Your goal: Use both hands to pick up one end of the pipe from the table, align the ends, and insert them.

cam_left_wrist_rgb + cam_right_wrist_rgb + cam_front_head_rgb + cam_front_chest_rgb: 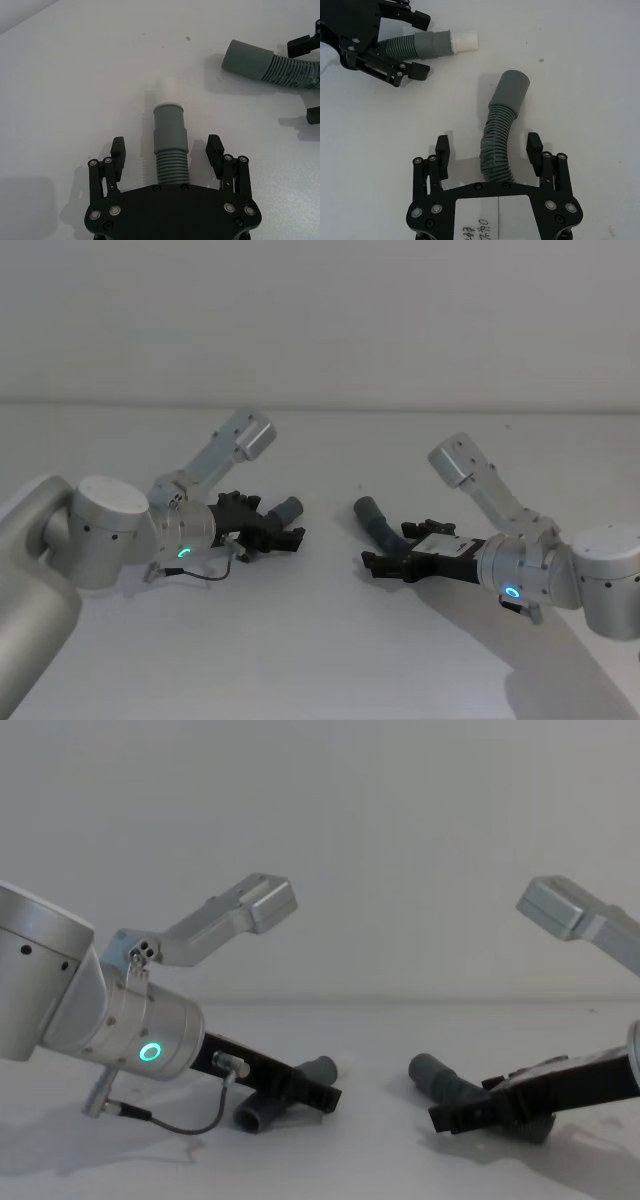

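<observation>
Head view: the left pincer [275, 525] sits low on the bench [320, 660], left of centre, reaching inward. The left piece [288, 508] of the pipe lies between its fingers, its free end pointing toward the middle. The right pincer [388, 545] is down on the right side around the right piece [372, 512], whose free end points up and inward. The two pieces lie near each other but apart, with bare bench between them.

Left wrist view: the left pincer [166, 150] is released. Its fingers [118, 152] stand on either side of the left piece [170, 140], with a gap on each side. The ribbed part runs back under the palm. Ahead of it come a stepped grey cuff [169, 120] and then a white tip [167, 92]. Farther off lies the right piece [265, 62], smooth collar first.

Right wrist view: the right pincer [489, 145] is also released, its fingers [535, 147] clear of the right piece [497, 140] that lies between them. This piece is ribbed and bent, and it ends in a wider smooth collar [512, 92]. Beyond it, the left pincer [422, 45] straddles the left piece [432, 42], whose white tip [465, 41] points past the fingertips.

Chest view: the left pincer [315, 1095] slants down to the bench, with the left piece [322, 1069] showing behind it. The right pincer [445, 1118] slants down from the right, and the right piece [430, 1073] rises just past its fingertips. The two free ends face each other across a gap.
</observation>
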